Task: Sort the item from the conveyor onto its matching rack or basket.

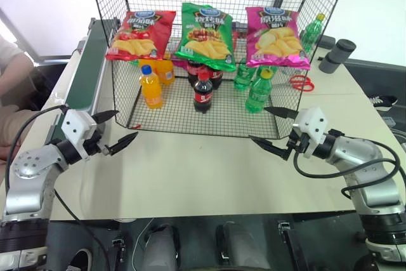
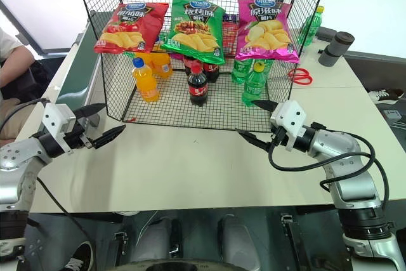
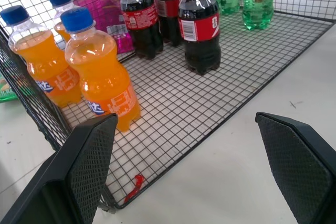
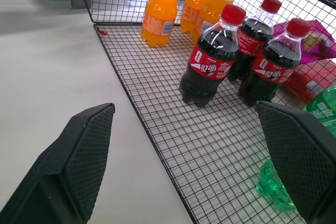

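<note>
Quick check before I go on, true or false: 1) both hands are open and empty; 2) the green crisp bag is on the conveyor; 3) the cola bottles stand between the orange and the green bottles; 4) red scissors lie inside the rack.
1) True: the left hand and right hand are open, holding nothing.
2) False: the green crisp bag hangs on the rack, between the red bag and the pink bag; the conveyor shows no bag.
3) True: cola bottles, orange bottles, green bottles.
4) False: the scissors lie on the table beside the rack.

Bare table (image 1: 190, 169) between the gaping left gripper (image 1: 117, 130) and right gripper (image 1: 269, 128); rack (image 1: 203, 118) open at front; cola bottles (image 1: 203, 92), orange bottles (image 1: 151, 85), green bottles (image 1: 259, 90) crowd its floor.
</note>
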